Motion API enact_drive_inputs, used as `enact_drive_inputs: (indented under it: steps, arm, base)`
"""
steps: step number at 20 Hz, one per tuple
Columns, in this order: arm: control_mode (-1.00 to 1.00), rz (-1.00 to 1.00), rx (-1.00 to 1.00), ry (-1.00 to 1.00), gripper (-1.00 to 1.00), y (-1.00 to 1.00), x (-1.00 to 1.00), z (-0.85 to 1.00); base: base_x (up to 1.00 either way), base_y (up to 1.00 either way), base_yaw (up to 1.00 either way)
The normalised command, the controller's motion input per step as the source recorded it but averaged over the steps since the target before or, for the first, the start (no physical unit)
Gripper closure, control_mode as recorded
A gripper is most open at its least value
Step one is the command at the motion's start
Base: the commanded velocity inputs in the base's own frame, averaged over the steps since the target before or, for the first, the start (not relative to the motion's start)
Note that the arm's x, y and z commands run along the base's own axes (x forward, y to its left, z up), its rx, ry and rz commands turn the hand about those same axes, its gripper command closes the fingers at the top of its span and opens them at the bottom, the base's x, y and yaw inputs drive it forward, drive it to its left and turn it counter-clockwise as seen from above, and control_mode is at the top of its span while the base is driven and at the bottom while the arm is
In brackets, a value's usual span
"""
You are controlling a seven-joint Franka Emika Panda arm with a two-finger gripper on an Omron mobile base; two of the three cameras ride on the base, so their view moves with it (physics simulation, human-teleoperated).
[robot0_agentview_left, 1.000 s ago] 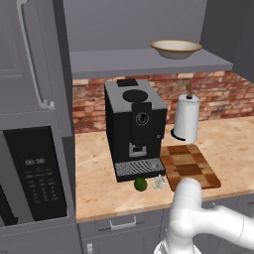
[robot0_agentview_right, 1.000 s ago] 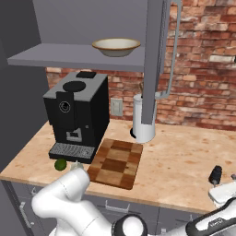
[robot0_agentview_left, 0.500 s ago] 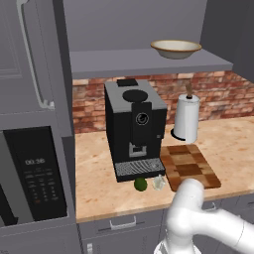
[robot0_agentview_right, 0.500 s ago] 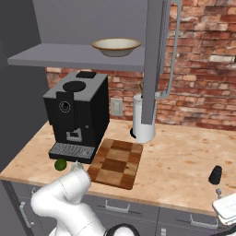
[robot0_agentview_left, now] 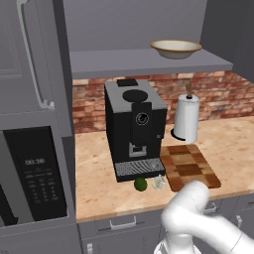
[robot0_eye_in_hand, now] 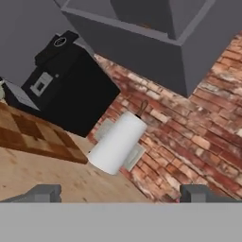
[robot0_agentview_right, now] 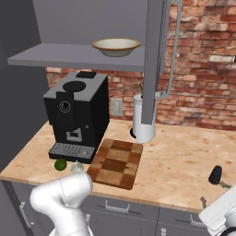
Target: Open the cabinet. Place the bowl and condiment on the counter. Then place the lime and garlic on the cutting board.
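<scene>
The cabinet [robot0_agentview_left: 30, 59] stands open, its right door [robot0_agentview_right: 154, 60] turned edge-on. The cream bowl [robot0_agentview_left: 176, 48] [robot0_agentview_right: 116, 46] sits on the cabinet shelf. On the beige counter [robot0_agentview_right: 179, 161], far right, the black condiment [robot0_agentview_right: 215, 174] stands upright. My gripper [robot0_agentview_right: 214, 196] is just in front of it, apart from it. In the hand view my gripper [robot0_eye_in_hand: 122, 194] is open with nothing between its fingers. The lime [robot0_agentview_left: 141, 184] [robot0_agentview_right: 60, 164] and garlic [robot0_agentview_left: 158, 182] [robot0_agentview_right: 76, 167] lie on the counter in front of the coffee machine, just left of the checkered cutting board [robot0_agentview_left: 191, 166] [robot0_agentview_right: 115, 163] [robot0_eye_in_hand: 28, 134].
A black coffee machine [robot0_agentview_left: 134, 129] [robot0_agentview_right: 76, 115] [robot0_eye_in_hand: 61, 80] stands left of the board. A white paper-towel roll [robot0_agentview_left: 187, 119] [robot0_agentview_right: 144, 122] [robot0_eye_in_hand: 116, 142] stands behind the board by the brick wall. A microwave [robot0_agentview_left: 34, 173] sits in the tall unit at left.
My hand has drawn back and down from the condiment bottle, which stays upright on the counter. Nothing else has moved.
</scene>
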Motion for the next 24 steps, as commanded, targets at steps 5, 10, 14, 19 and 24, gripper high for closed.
enact_drive_inputs:
  steps: [5,10,14,19,24]
  arm:
    - [-1.00,-0.08,-0.31,0.00,-1.00,1.00,-0.03,0.34]
    - [-1.00,-0.10,-0.29,0.00,-1.00,0.97,-0.10,0.41]
    - [-1.00,-0.08,-0.25,0.00,-1.00,0.87,-0.08,0.38]
    - [-1.00,-0.05,-0.26,0.00,-1.00,0.91,0.00,0.44]
    - [-1.00,-0.02,-0.22,0.00,-1.00,0.65,0.00,0.55]
  base:
    - [0.00,0.00,0.00]
    - [0.00,0.00,0.00]
    - [0.00,0.00,0.00]
    - [0.00,0.00,0.00]
    - [0.00,0.00,0.00]
